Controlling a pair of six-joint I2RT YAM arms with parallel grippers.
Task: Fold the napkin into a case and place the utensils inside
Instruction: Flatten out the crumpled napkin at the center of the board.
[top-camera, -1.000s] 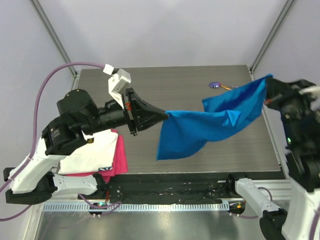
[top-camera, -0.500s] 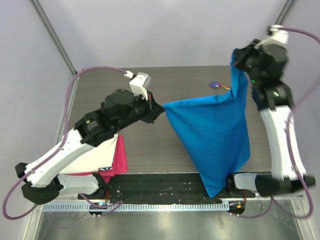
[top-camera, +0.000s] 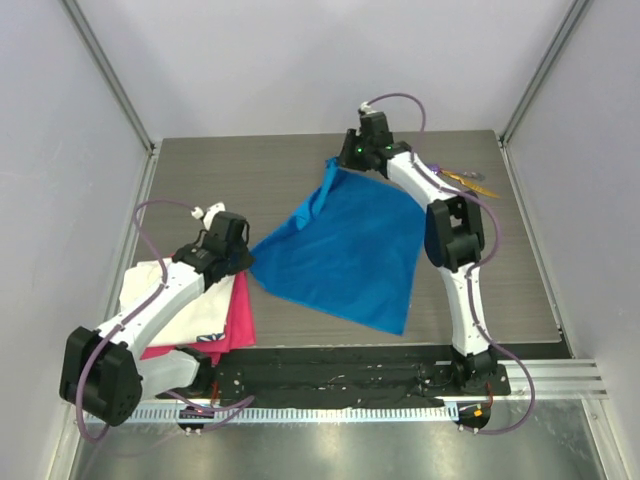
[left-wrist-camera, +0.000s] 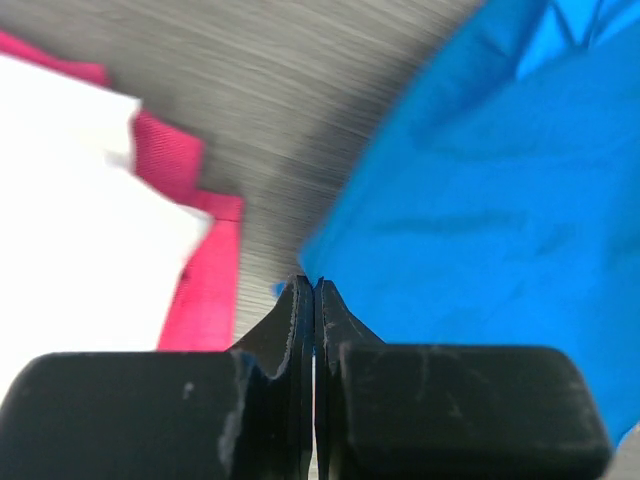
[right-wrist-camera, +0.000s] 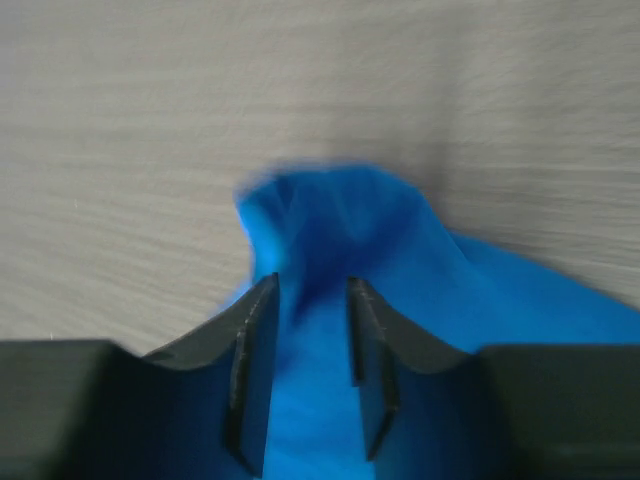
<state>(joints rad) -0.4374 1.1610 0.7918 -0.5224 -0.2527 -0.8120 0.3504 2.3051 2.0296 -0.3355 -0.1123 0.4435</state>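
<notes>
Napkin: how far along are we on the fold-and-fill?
Early. Done: the napkin lies spread mostly flat on the table, with no fold made. In hand: the left gripper is shut on its near-left corner; the right gripper has its jaws apart around the bunched far corner. Left: fold it into a case, then load the utensils, which lie at the table's far right.

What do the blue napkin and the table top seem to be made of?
The napkin looks like thin fabric, slightly glossy: it drapes and creases softly. The table looks like wood-grain laminate or brushed metal, matte dark grey with fine straight lines. I cannot tell which.
</notes>
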